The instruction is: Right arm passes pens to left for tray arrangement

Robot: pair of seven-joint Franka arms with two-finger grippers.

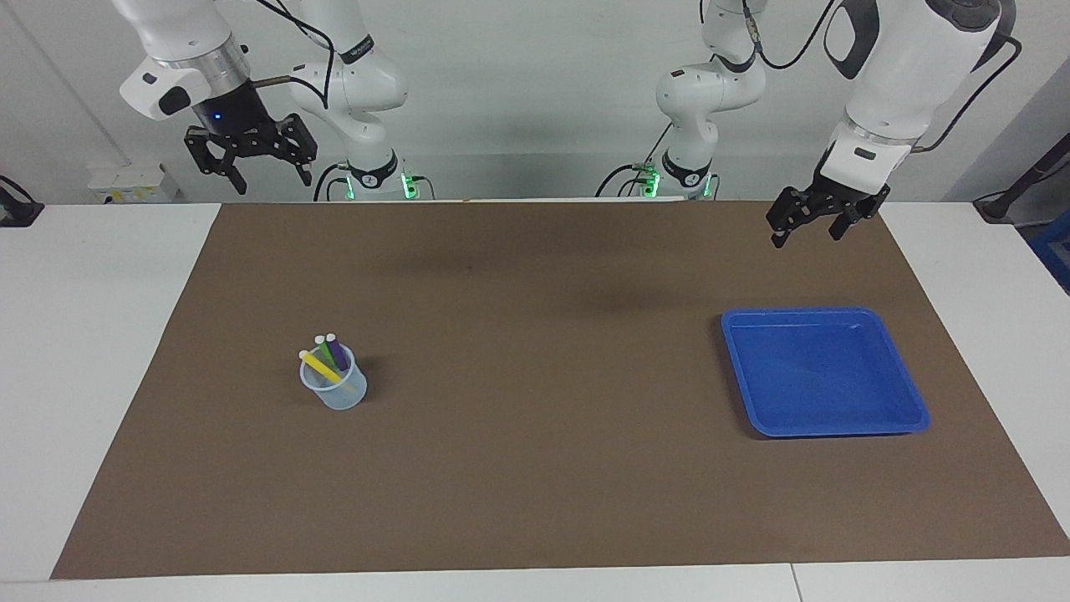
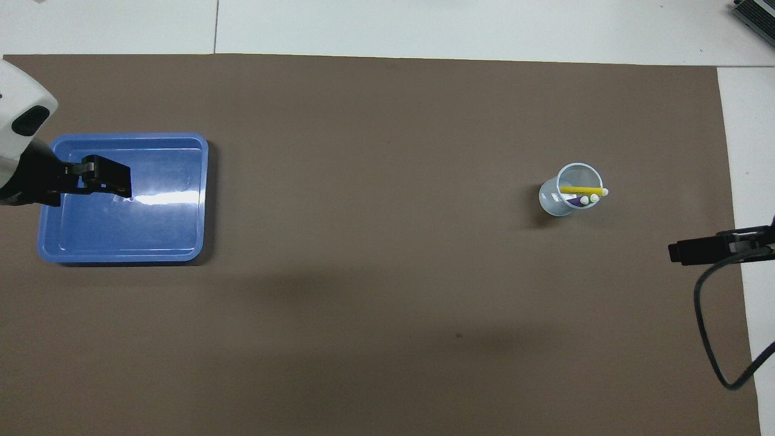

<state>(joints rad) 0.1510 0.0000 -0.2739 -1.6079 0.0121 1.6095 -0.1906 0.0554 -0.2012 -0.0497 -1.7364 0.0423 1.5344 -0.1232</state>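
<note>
the right tool (image 1: 252, 161) hangs high in the air with its two fingers spread apart and nothing between them, a small blue light showing on its black body. it is over the brown mat (image 1: 535, 468) toward the right arm's end, about midway between the robots' edge and the edge away from them; in the overhead view only its tip (image 2: 693, 251) shows, over the mat's edge. the left tool (image 1: 809, 226) is also raised, fingers released and holding nothing, high over the blue tray toward the left arm's end. from above it (image 2: 108, 179) overlaps the tray, but the facing view shows it well up in the air and touching nothing.

the pens (image 1: 328, 358) stand together in a small translucent cup (image 1: 336, 391) on the mat, in the half toward the right arm's end, about midway between the robots' edge and the edge away from them. the yellow pen (image 2: 581, 190) leans across the cup's mouth, with the green and purple ones beside it, whitish tips up.

the blue tray (image 1: 907, 401) lies flat on the mat near the left arm's end, well apart from the cup, with nothing in it.
</note>
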